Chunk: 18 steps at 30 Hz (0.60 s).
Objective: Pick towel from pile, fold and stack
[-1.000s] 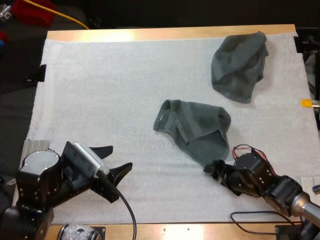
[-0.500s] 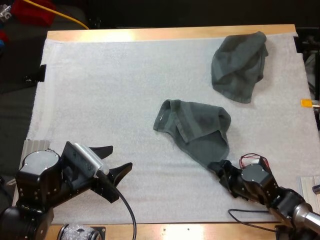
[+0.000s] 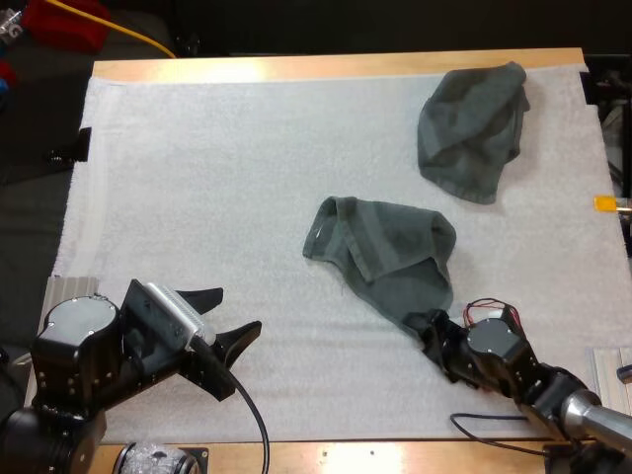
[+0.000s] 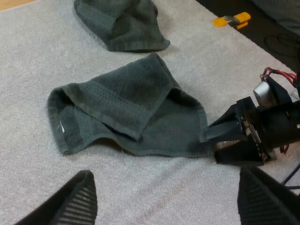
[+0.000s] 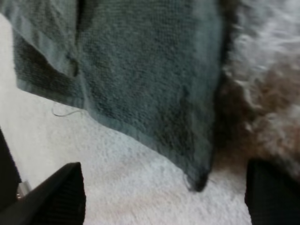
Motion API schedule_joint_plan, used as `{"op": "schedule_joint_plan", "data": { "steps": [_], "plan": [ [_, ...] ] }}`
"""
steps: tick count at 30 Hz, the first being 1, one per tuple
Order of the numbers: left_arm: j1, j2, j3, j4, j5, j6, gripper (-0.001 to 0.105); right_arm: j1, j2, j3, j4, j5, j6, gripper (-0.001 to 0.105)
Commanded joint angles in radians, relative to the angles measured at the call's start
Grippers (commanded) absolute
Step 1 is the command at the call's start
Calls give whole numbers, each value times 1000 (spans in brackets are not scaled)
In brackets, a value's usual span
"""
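A crumpled dark grey-green towel (image 3: pixel 387 252) lies mid-mat, one flap folded over itself (image 4: pixel 126 110). A second towel (image 3: pixel 472 126) lies bunched at the far right (image 4: pixel 123 21). My right gripper (image 3: pixel 429 328) sits low on the mat at the crumpled towel's near corner (image 5: pixel 140 70). Its fingers stand apart with that corner's tip between them, not pressed; in its wrist view the gripper (image 5: pixel 164 199) is open. My left gripper (image 3: pixel 225 316) hovers open near the front left, well short of the towel, holding nothing (image 4: pixel 168 201).
The white mat (image 3: pixel 217 178) is bare to the left and behind the crumpled towel. The table's wooden front edge (image 3: pixel 346 456) runs just below both arms. The right arm (image 4: pixel 272 126) lies low beside the towel's near corner.
The right arm has shifted and turned slightly near the table's front, bringing its fingertips up to the crumpled towel's near corner. Left arm and both towels are unmoved.
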Motion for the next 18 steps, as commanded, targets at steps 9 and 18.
{"op": "schedule_joint_plan", "data": {
  "steps": [9, 18],
  "plan": [
    [-5, 0, -5, -1, 10, -9, 62, 0, 76, 3, -84, 4, 19, 71],
    [-5, 0, -5, -1, 10, -9, 62, 0, 88, 3, -86, 13, 19, 43]
  ]
}}
